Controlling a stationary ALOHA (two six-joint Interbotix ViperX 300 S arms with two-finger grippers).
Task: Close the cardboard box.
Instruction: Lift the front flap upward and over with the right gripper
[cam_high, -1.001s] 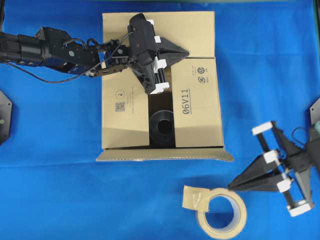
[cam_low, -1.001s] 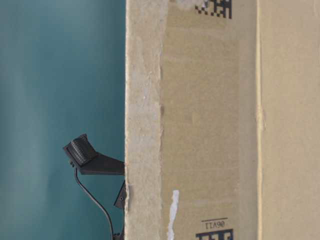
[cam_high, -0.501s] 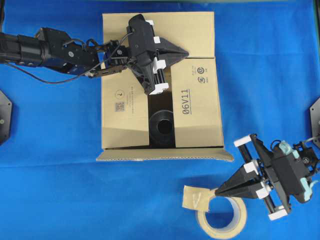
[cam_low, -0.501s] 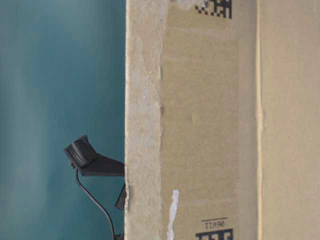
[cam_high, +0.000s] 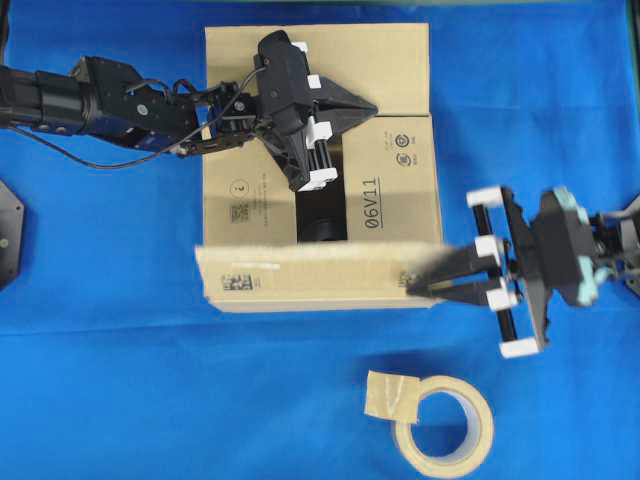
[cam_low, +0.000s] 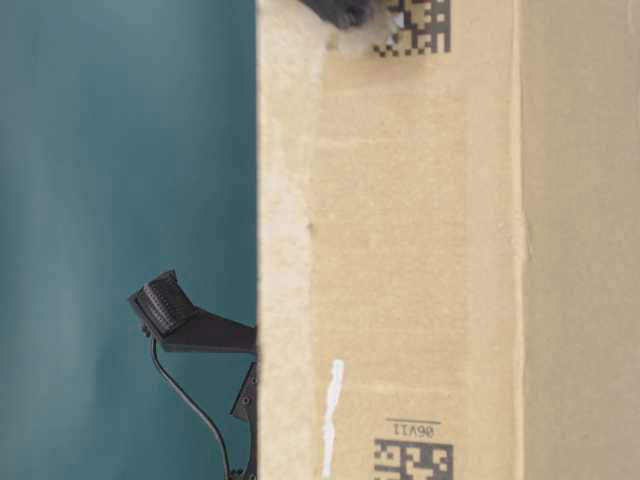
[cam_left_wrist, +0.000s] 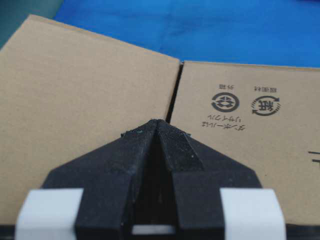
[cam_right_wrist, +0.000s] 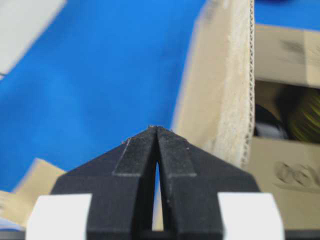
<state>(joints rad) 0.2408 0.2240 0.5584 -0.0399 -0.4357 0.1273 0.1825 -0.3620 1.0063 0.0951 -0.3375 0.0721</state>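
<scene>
Cardboard box (cam_high: 320, 165) sits toward the far edge of the blue cloth (cam_high: 120, 400), midway across it, with its top partly shut. The far flap and the two side flaps lie flat; a dark gap shows between the side flaps with something black inside. The near flap (cam_high: 320, 278) is raised and tipped inward, caught in blur.

The left gripper (cam_high: 370, 104) rests tips-down where the far flap meets the right side flap, fingers pressed together with nothing between them, pinning those panels. The right gripper (cam_high: 412, 288) has its tips at the right end of the near flap, fingers together, nothing visibly held; the wrist view shows the flap's fluted edge just beside them.

To do this step well, I'd judge the right arm should push from behind and above the flap, sweeping toward the far edge, so the panel folds over its crease rather than buckling. Pushing nearer the flap's middle would help it come down evenly. The left should lift clear only once the near flap overlaps the side flaps.

Material is plain brown corrugated board, stiff but springy at the creases, printed with "06V11", recycling marks and code labels. A beige tape roll (cam_high: 445, 425) lies near the front edge.
</scene>
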